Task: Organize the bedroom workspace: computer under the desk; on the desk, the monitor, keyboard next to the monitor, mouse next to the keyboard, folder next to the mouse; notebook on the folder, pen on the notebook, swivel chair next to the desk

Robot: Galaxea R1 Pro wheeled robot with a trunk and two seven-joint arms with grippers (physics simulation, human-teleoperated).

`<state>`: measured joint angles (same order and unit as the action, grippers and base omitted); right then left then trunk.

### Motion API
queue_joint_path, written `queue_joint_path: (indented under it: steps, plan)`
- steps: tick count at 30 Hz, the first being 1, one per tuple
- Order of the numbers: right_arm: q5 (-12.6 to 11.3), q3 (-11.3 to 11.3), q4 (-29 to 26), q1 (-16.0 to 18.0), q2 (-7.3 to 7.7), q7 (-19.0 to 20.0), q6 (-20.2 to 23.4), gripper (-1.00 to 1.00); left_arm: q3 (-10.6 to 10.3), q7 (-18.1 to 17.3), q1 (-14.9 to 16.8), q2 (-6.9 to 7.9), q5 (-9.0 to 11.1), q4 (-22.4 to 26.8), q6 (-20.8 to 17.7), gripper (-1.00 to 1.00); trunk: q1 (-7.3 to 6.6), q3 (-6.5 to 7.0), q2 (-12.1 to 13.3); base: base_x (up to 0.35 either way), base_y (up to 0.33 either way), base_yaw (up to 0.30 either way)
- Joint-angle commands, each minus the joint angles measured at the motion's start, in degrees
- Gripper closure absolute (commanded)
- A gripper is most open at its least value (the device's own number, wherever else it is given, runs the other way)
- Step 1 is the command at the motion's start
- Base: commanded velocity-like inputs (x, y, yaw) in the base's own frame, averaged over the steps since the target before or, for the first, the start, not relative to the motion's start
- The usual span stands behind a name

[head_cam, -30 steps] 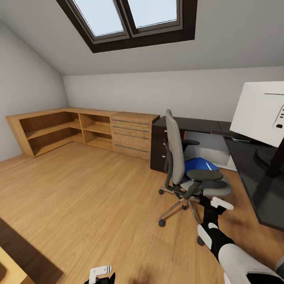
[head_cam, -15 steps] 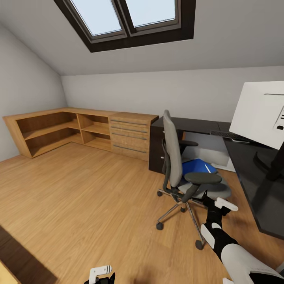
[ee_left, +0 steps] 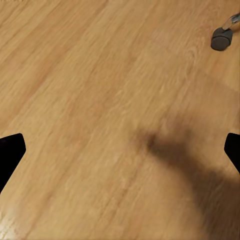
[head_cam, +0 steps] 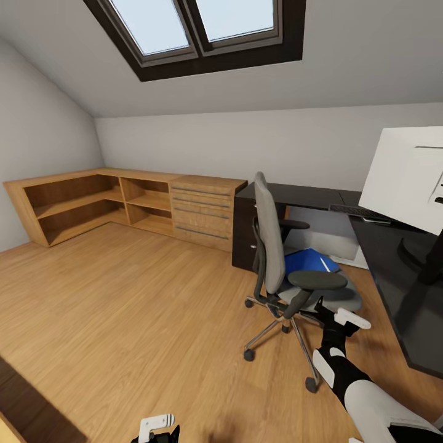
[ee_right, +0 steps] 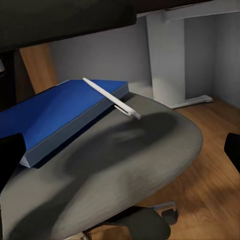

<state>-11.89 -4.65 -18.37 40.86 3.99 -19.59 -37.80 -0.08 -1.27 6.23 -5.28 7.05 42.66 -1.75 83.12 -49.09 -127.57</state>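
The grey swivel chair (head_cam: 272,246) stands on the floor beside the black desk (head_cam: 394,271). On its seat (ee_right: 130,160) lies the blue folder (head_cam: 306,261) (ee_right: 60,117), and the slim pale pen (ee_right: 111,98) rests across the folder's edge. My right gripper (head_cam: 326,307) (ee_right: 120,155) hovers open just in front of the seat, holding nothing. The left gripper (ee_left: 120,152) hangs open over bare floor, low at the front (head_cam: 157,431). The monitor (head_cam: 409,184) stands on the desk with its white back toward me, and the keyboard (head_cam: 360,212) lies behind it. Notebook, mouse and computer are out of view.
A light wooden shelf unit and dresser (head_cam: 129,203) line the far wall under the skylight (head_cam: 203,27). The desk's black drawer unit (head_cam: 245,237) is behind the chair. A chair castor (ee_left: 221,39) is near my left gripper. Wide plank floor (head_cam: 123,307) lies to the left.
The whole picture has shifted slightly, so the camera moved. My right gripper sits a little nearer the chair seat. Folder and pen have not moved on the seat.
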Motion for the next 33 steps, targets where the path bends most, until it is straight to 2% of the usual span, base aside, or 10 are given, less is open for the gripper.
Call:
queue_joint_path:
  steps: [1,13,33]
  plan:
    - [-0.2,0.0,0.0,0.0,-0.01,0.1,-0.2,-1.0,0.0,-0.1,0.0,0.0,0.6,0.1,-0.2,-1.0,-0.01,-0.06,0.0,0.012,0.0,0.0]
    - [-0.2,0.2,2.2,0.1,-0.04,0.2,-0.2,-1.0,0.1,-0.1,0.0,-0.08,0.7,0.2,-0.2,-1.0,-0.01,-0.06,0.0,0.003,0.0,0.0]
    - [-0.1,0.3,3.0,0.1,-0.04,0.3,-0.3,-1.0,0.1,0.0,0.0,-0.26,0.7,0.3,-0.2,-1.0,4.38,-3.65,-8.0,0.0,0.0,0.0]
